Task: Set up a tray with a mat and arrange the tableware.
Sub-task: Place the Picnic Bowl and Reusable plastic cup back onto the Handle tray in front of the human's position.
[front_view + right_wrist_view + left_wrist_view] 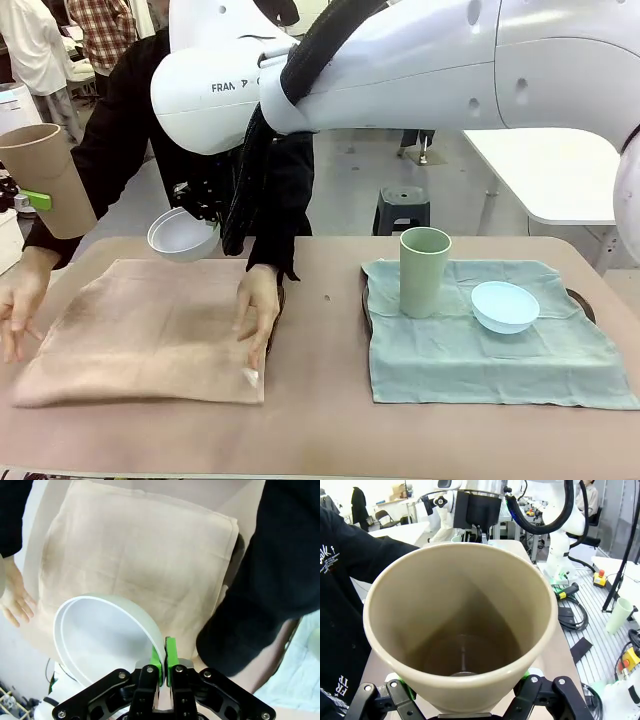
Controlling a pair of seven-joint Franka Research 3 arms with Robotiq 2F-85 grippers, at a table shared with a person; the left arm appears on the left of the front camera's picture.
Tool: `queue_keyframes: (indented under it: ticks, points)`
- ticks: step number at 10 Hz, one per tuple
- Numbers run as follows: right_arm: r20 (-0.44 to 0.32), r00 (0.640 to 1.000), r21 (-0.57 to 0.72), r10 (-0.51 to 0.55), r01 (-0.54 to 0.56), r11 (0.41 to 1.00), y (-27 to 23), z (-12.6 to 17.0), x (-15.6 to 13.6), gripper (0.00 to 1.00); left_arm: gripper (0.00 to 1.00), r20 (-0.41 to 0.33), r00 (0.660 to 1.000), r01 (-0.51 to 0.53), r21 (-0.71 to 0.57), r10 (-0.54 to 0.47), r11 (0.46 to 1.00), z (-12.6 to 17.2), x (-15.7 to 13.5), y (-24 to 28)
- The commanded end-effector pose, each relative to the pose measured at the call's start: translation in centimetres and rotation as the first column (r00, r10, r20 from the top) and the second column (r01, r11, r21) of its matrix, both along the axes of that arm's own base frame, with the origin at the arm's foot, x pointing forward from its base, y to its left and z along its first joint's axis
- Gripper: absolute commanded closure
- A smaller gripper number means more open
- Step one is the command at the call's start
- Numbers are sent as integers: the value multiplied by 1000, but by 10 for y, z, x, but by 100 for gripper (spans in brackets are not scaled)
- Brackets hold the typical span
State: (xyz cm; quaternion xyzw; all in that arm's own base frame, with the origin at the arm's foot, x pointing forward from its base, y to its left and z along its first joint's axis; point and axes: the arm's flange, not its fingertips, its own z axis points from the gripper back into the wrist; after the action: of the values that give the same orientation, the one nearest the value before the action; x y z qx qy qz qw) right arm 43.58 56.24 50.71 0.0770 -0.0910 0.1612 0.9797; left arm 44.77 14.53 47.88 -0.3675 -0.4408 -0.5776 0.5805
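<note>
On the table [320, 440] lie two cloth mats. The beige mat [150, 340] is on the left side, and a person is adjusting it. One hand [258, 310] is on its right edge and the other hand [18, 312] is in the air off its left side. The green mat [490, 345] is on the right side, with a dark tray edge peeking out from under it. That side looks done: the green cup [425, 270] stands up on the mat, and the blue bowl [504, 306] sits just beside it.

The beige side is the step in hand. The left gripper [465, 700] holds the beige cup [45, 178] up in the air, off to the left of the mat, with a pad on each side of the cup's wall. The right gripper [164, 667] has reached across and pinches the rim of the white bowl [183, 235] tight between its green pads. The bowl hangs tipped above the far edge of the beige mat.

I think both arms should wait until the person's hands are off the cloth. Then the bowl can go down flat on the mat, and the cup can stand near it. The bowl is held only by its thin rim, so it could slip or land tilted.
</note>
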Motion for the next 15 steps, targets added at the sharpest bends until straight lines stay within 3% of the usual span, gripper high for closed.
queue_keyframes:
  ticks: [1, 15]
  points:
    - [-7, 1000, 10, 16, -16, 1000, 4, 3, 3, 100, 100, 13, 1000, 4, -4, -4, 1000, 4, 0, 0]
    - [-7, 1000, 10, 16, -16, 1000, 4, 3, 3, 100, 100, 13, 1000, 4, -4, -4, 1000, 4, 0, 0]
